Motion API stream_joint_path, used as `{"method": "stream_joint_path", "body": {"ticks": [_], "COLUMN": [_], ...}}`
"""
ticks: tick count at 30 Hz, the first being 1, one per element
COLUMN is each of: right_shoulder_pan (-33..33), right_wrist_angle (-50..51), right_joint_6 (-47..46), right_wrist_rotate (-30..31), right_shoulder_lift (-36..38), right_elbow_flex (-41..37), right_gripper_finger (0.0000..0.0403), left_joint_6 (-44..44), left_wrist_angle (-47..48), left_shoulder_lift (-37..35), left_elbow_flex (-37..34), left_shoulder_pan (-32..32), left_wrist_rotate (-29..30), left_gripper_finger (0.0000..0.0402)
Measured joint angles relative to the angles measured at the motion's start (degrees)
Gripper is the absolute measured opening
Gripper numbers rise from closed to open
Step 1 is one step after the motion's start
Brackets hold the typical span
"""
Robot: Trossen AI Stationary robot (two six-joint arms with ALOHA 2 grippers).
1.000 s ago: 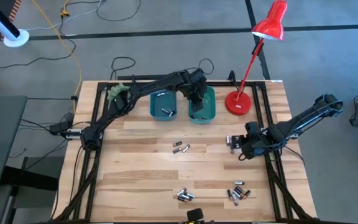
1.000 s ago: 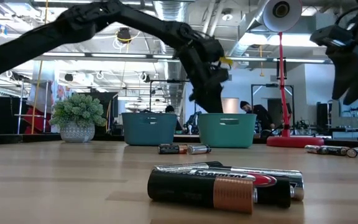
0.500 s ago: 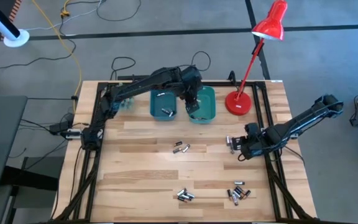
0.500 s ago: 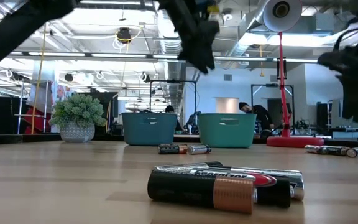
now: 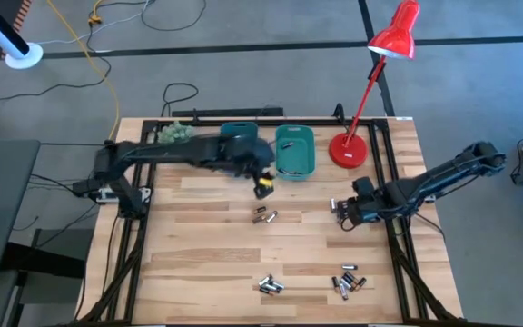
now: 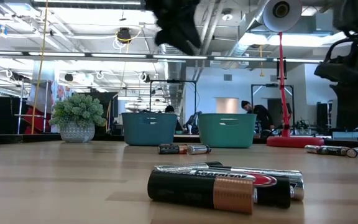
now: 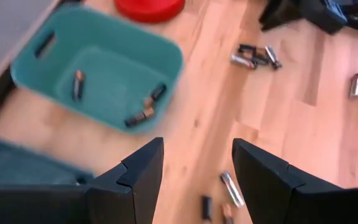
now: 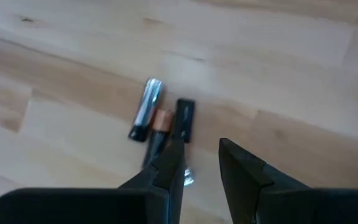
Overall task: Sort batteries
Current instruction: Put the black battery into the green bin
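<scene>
Now the left gripper (image 5: 262,184) hangs open and empty near the bins (image 5: 295,151) — next comes picking batteries (image 5: 263,216), while the right gripper (image 8: 196,163) hovers half-open over others

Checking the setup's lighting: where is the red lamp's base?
High view: the red lamp's base sits at the table's far edge, just right of the teal bin.

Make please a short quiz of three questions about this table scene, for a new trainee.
1. True or false: the red lamp has its base on the table beside the right teal bin.
2. Is the left gripper open or shut?
3. What lies just past the tips of the right gripper?
A. a plant
B. a small group of batteries
C. a bin

Key
1. True.
2. Open, with nothing between its fingers.
3. B.
</scene>
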State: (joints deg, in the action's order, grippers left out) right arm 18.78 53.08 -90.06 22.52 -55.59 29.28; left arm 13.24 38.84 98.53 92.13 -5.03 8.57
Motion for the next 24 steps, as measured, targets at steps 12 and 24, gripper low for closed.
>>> {"method": "stream_joint_path", "body": {"ticks": [12, 24], "right_shoulder_pan": [-8.5, -8.4], "right_wrist_angle": [-5.7, -7.5], "right_joint_6": [13.9, 15.9], "right_wrist_rotate": [-3.6, -6.1], "right_shoulder_lift": [0.0, -0.3], "right_elbow_flex": [-1.7, -1.7], "right_gripper_finger": [0.0118, 0.0118], "left_joint_6": [23.0, 30.8], "left_wrist_angle": [-16.4, -17.1], "left_shoulder_lift": [-23.8, -31.9], "left_elbow_flex": [-32.9, -38.7], "left_shoulder_pan": [14.5, 18.5], "left_wrist_rotate": [18.7, 25.2], "left_gripper_finger": [0.0187, 0.0187]}}
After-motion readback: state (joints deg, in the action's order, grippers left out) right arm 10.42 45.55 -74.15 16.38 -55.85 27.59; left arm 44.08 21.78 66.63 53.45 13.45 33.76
